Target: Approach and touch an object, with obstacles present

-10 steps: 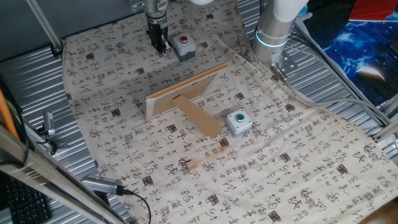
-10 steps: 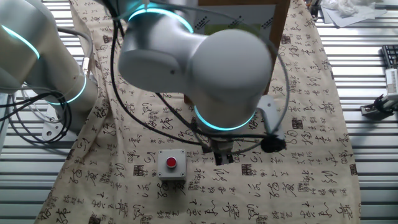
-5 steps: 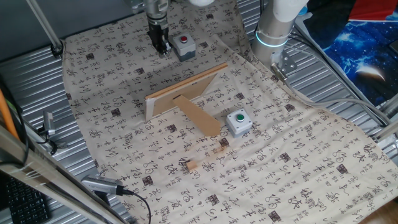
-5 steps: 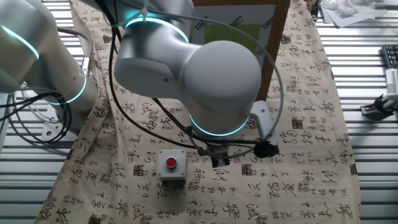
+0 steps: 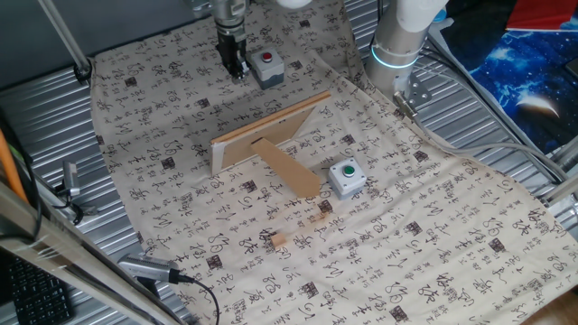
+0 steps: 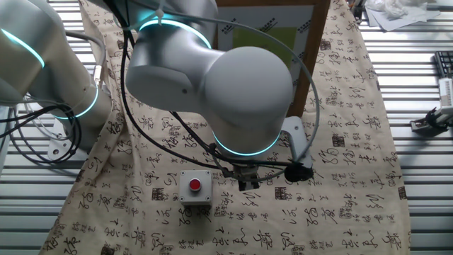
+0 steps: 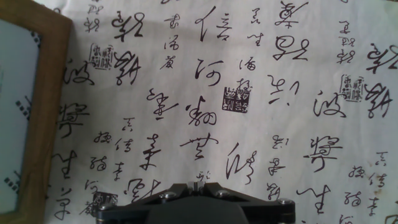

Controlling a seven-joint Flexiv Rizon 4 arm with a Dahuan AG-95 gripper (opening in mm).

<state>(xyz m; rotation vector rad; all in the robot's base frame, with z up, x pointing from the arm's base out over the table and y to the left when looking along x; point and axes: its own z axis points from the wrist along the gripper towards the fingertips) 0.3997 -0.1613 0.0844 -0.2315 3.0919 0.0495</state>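
Note:
My gripper (image 5: 236,70) hangs low over the patterned cloth, just left of the grey box with the red button (image 5: 265,67). The other fixed view shows the gripper (image 6: 248,185) to the right of that box (image 6: 195,187), apart from it. In the hand view its fingertips (image 7: 196,185) are together with nothing between them, over bare cloth. The obstacle, a tan wooden board (image 5: 271,131) with a rounded prop leg (image 5: 291,171), stands mid-table. Its wooden edge shows at the left of the hand view (image 7: 46,93). A grey box with a green button (image 5: 347,177) sits beyond the leg.
Two small wooden blocks (image 5: 278,240) (image 5: 316,217) lie on the cloth toward the front. The arm's base (image 5: 397,45) stands at the back right. Ribbed metal table surface (image 5: 54,117) surrounds the cloth, with cables at the left edge.
In the other fixed view the arm has shifted slightly left, bringing the gripper a little closer to the red button box. The board and boxes have not moved.

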